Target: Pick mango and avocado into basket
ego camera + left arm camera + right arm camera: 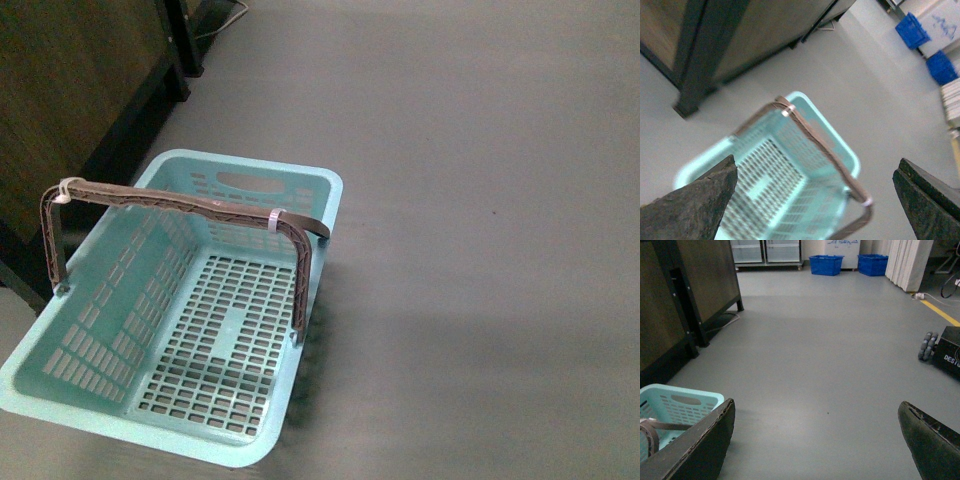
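Observation:
The light turquoise basket [90,330] stands on the grey floor at the left of the front view, its grey-brown handles upright and held with white zip ties; nothing lies inside it. Neither arm shows in the front view. My left gripper [815,200] hangs open above the basket [840,150], nothing between its fingers. My right gripper [815,440] is open over bare floor, with the basket [705,399] just beside one fingertip. The mango and the avocado are out of view.
A dark wooden cabinet [70,100] with black legs stands close behind the basket on the left. Blue crates [826,264] sit far off by a wall. A black wheeled unit [945,352] stands on the floor away from the basket, near a yellow floor line.

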Tool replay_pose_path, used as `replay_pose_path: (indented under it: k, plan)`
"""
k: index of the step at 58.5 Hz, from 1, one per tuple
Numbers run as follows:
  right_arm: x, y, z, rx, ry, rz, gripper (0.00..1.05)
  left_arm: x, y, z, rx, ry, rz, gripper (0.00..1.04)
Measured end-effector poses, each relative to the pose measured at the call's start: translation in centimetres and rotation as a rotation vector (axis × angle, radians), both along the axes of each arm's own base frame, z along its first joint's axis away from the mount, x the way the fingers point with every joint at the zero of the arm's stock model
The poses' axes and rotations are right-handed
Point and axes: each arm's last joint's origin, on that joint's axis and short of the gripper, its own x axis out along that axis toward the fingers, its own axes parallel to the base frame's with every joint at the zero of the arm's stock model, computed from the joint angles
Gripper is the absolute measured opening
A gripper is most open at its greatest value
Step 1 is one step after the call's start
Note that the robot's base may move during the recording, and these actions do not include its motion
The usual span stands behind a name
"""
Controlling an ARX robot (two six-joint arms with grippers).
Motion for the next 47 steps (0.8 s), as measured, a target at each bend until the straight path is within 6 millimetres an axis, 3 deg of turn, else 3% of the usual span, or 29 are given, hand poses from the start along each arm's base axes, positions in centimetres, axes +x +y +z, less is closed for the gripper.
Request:
replay_pose_path:
  k: [12, 19, 30, 47]
  plan:
    - [0.0, 0.0, 0.0, 0.0, 0.0, 0.0, 0.96, 6.9, -2.2, -2.2, -0.415, 0.009, 0.095, 0.96]
    - [0.0, 0.0, 0.0, 0.0, 0.0, 0.0, 0.96, 11.1, -3.6, -5.7, -0.552, 0.07, 0.14, 0.96]
    - [0.0, 0.0, 0.0, 0.0, 0.0, 0.0, 0.96, 15.8, -5.5, -11.0, -0.648, 0.192, 0.176, 0.96]
    - [0.0, 0.0, 0.0, 0.0, 0.0, 0.0, 0.96, 21.6, -7.4, -12.9, -0.702, 0.166, 0.138, 0.96]
